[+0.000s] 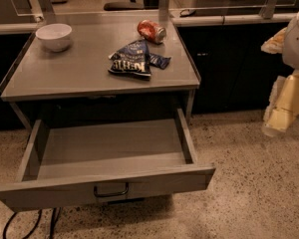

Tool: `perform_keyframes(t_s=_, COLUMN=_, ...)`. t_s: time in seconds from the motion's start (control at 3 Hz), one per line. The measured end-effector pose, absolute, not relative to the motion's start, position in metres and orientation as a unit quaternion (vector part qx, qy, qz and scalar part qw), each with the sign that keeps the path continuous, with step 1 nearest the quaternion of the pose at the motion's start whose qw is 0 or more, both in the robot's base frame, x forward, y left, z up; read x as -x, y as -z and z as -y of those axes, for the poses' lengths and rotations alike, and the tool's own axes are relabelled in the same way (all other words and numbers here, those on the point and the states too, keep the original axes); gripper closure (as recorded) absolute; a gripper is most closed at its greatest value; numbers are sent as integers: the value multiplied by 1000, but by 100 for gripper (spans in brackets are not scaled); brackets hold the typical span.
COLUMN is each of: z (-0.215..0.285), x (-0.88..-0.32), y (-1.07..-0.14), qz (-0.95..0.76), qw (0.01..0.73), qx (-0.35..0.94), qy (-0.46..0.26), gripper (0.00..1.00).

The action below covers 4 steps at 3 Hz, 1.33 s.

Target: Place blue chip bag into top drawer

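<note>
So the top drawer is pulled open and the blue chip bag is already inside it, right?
No. The camera view shows the top drawer open, but the blue chip bag lies on the tabletop. The end effector is at the right edge, away from it.

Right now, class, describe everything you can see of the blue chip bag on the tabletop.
The blue chip bag is a crumpled, dark blue, foil-looking packet with large white block letters near its front edge. It lies flat on the grey tabletop, right of centre, narrowing towards the back. A small dark blue wrapper lies against its right side. Nothing holds it: the gripper hangs beyond the table's right end, well apart from it.
</note>
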State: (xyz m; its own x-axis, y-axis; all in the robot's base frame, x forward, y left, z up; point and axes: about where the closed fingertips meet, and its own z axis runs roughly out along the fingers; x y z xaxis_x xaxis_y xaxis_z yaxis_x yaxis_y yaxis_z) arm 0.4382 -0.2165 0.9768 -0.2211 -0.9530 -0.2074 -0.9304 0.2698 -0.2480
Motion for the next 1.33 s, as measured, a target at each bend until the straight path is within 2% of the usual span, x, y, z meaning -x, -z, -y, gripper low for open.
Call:
perform_keyframes(t_s=0.33, z=216, x=-438, y=-977, qz=-781, qw=160, qx=603, qy=35, gripper=0)
perform_keyframes(t_s=0.67, z=203, x=-465, y=-951, qz=-762, qw=146, qx=630, qy=26, gripper=0)
perform_keyframes(t_s=1.0, z=156, x=-512, y=-925, qz=-705, qw=154, qx=692, qy=23, gripper=0)
perform_keyframes(t_s=1.33, z=98, x=-564, y=-940, qz=-645, qw=205, qx=735, qy=44, gripper=0)
